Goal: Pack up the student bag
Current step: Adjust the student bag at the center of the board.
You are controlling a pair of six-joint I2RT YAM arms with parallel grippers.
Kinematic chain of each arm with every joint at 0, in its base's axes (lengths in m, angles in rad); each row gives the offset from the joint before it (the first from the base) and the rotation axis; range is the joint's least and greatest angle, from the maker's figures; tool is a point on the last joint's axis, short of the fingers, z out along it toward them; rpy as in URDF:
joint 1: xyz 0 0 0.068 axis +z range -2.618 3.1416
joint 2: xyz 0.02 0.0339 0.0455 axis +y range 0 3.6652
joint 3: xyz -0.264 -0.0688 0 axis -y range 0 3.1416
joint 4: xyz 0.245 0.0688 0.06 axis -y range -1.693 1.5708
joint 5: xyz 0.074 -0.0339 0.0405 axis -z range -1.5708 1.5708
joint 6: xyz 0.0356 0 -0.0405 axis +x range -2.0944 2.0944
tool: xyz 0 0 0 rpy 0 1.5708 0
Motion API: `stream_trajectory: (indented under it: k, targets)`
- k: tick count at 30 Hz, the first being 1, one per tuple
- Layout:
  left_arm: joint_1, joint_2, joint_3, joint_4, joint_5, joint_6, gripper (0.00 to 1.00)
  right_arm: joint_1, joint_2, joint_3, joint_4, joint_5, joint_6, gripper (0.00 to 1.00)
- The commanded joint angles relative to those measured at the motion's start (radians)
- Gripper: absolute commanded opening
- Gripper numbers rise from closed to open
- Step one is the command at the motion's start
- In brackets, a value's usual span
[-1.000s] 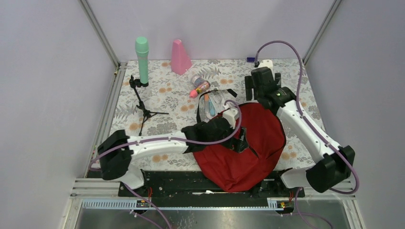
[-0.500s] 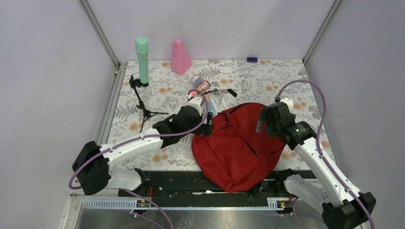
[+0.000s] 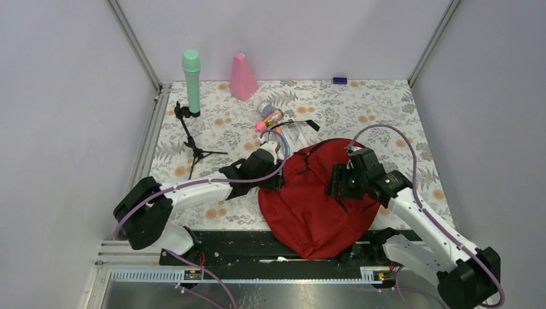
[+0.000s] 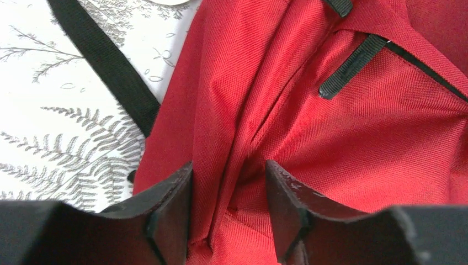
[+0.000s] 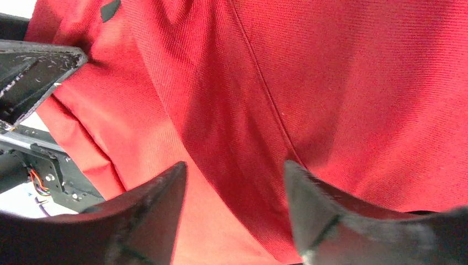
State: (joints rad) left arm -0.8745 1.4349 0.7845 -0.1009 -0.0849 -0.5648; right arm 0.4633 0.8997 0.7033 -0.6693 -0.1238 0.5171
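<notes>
We have the bag (image 3: pixel 319 206) lying flat at the near middle of the desk (image 3: pixel 373 106), its near edge spilling over the black rail (image 3: pixel 225 244) between the arm bases. Our left jaws sit at its left edge, partly open, astride a raised fold of red cloth beside the black strap (image 4: pixel 105 63); they look set to pinch it but are not yet closed. Our right jaws hang wide just above the cloth right of centre, gripping nothing. We judge both are placed to lift the fabric and find the zip, since the bag looks shut. Likely things to pack wait left of centre: a green bottle (image 3: pixel 191 80), a pink cone (image 3: pixel 243 77), a tripod (image 3: pixel 192 138), a small tube (image 3: pixel 269 119).
</notes>
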Motion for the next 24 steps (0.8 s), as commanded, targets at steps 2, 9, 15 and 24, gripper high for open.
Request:
stream_trajectory:
  k: [2,9,15,24]
  targets:
    - [-0.007,0.031,-0.043,0.198,0.172,-0.100,0.34,0.038,0.096,0.057,0.051,0.090,-0.069,0.48]
    - [-0.109,0.088,-0.024,0.309,0.214,-0.198,0.19,0.037,0.219,0.213,0.107,0.350,-0.190,0.00]
    - [-0.185,0.143,0.063,0.316,0.190,-0.222,0.19,0.037,0.356,0.309,0.158,0.643,-0.312,0.00]
    - [-0.168,0.086,0.083,0.209,0.035,-0.201,0.51,0.035,0.357,0.363,0.100,0.639,-0.280,0.61]
